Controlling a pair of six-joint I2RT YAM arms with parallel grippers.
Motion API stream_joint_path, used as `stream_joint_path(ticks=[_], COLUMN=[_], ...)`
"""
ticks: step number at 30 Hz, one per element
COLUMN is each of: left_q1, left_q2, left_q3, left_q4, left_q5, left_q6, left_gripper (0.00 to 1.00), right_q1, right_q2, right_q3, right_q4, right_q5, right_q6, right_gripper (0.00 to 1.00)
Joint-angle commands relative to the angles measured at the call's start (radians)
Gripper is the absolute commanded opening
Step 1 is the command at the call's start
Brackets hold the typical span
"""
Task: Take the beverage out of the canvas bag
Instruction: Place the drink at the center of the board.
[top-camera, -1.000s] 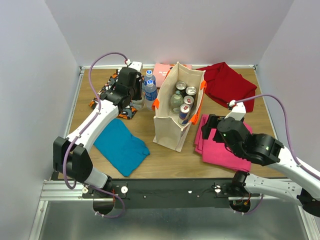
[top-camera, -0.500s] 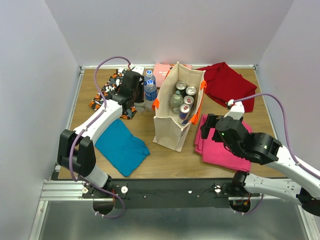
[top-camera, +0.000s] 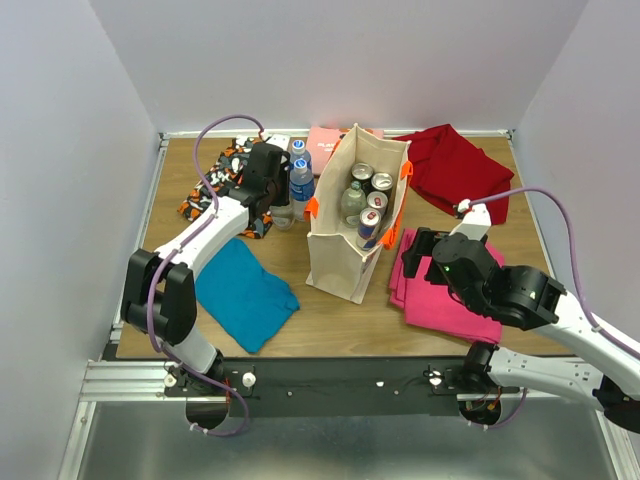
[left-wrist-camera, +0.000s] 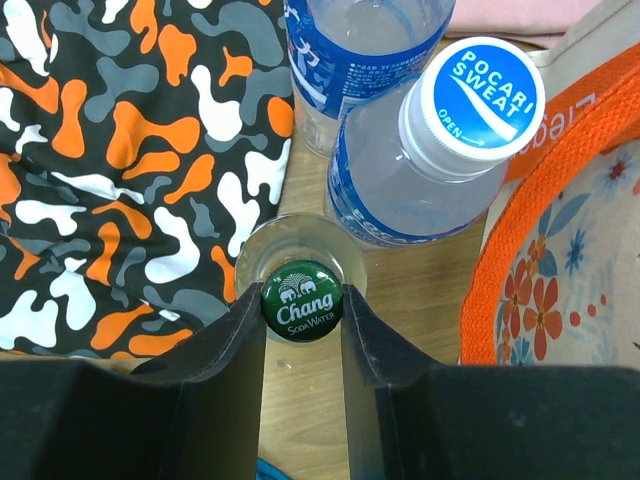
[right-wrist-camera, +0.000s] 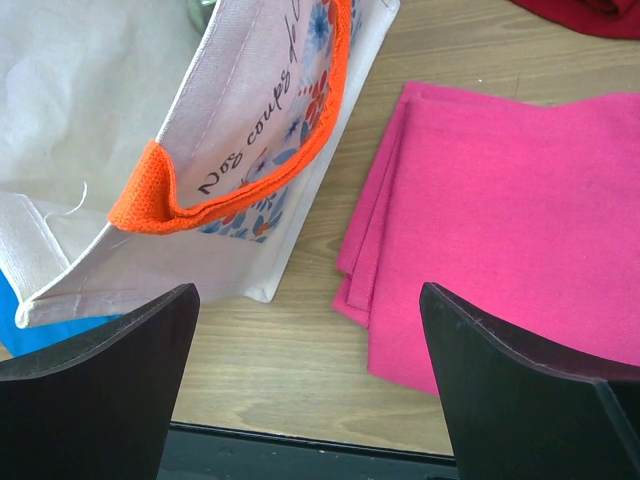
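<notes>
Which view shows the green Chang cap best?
Left wrist: the cap sits centred between the fingers, and its print is readable. In the top view the left gripper covers it. The right wrist view misses it.

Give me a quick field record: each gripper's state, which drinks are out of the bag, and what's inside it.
left gripper: shut on the Chang bottle, at its green cap
Chang bottle: upright, outside the canvas bag, left of it in the top view
right gripper: open, empty, hovering between the bag and the pink cloth
other drinks out: two Pocari Sweat bottles, beside the Chang bottle
in bag: several cans, one clear bottle
</notes>
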Motion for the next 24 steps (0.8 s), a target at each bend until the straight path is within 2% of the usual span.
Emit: stream_joint_path(ticks=[1,4,6,7,12,13,16,19,24], left_q1=[0.008,0.008,0.010,0.010,0.011,0.010,0.011,0.011,0.011], left_q2=[-0.001,0.006,0.011,0.012,0.005,0.003,0.000,-0.003,-0.007], left_q3=[0.026,0.029,0.032,0.037,0.029,0.031,0.034,0.040,0.048], left_q4=[0.133,0.122,0.113,0.109,0.099,0.096,0.093,0.089,0.076], left_q5=[0.010,0.007,0.007,0.005,-0.007,-0.007,-0.013,-0.018,-0.024], left_q6=[-0.019,-0.030,-0.035,-0.036,-0.036,-0.036,-0.035,-0.036,-0.033], left_gripper=[0.00,0.00,0.06,0.15,0.45,0.55,0.69,0.73,0.74], right_q1=[0.004,0.004,0.004,0.005,0.004,0.004,0.004,0.004,0.004], right_q2=[-0.016,-0.016,-0.015,-0.013,-0.015,-0.016,-0.016,-0.021,-0.025], right_q3=[0.005,0.002,0.004,0.004,0.004,0.002,0.001,-0.004,-0.002], right_q4=[-0.022,-0.024,-0.024,-0.025,-0.025,-0.024,-0.021,-0.021,-0.025], right_q5=[0.017,0.019,0.016,0.016,0.017,0.016,0.016,0.013,0.011], right_q6=[0.027,0.030,0.030,0.030,0.030,0.030,0.032,0.035,0.036], right_gripper=[1.00,1.00,1.00,1.00,1.00,1.00,1.00,1.00,1.00])
